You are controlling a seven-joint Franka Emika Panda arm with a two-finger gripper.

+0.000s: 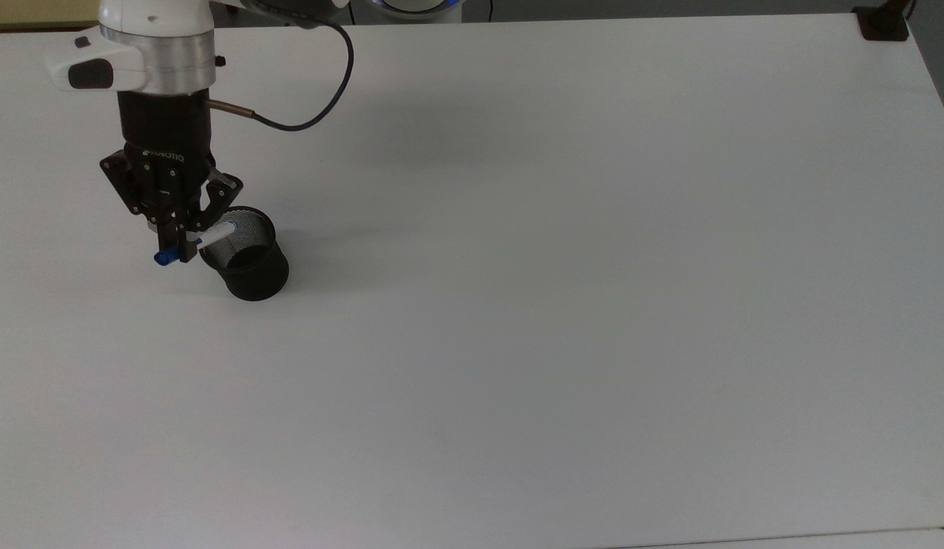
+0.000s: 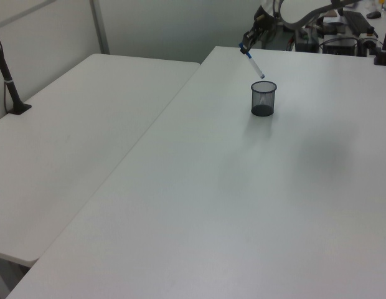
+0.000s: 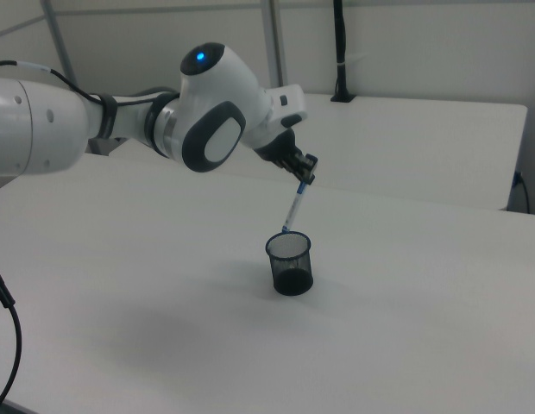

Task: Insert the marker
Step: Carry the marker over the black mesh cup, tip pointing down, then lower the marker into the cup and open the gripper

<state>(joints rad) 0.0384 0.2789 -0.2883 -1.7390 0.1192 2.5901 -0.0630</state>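
Black two-finger gripper (image 1: 184,245) clamped on the blue-capped end of the slim white-barrelled marker (image 1: 210,235). Marker tilted, held in the air; its lower small blue end sits just above the rim of the black mesh cup (image 3: 291,264), not yet inside. Cup upright on white counter (image 1: 563,305).

I see bare counter (image 1: 563,320) all around my jaws; the one obstacle is the black mesh cup (image 1: 245,259), standing just below them, its mouth open.
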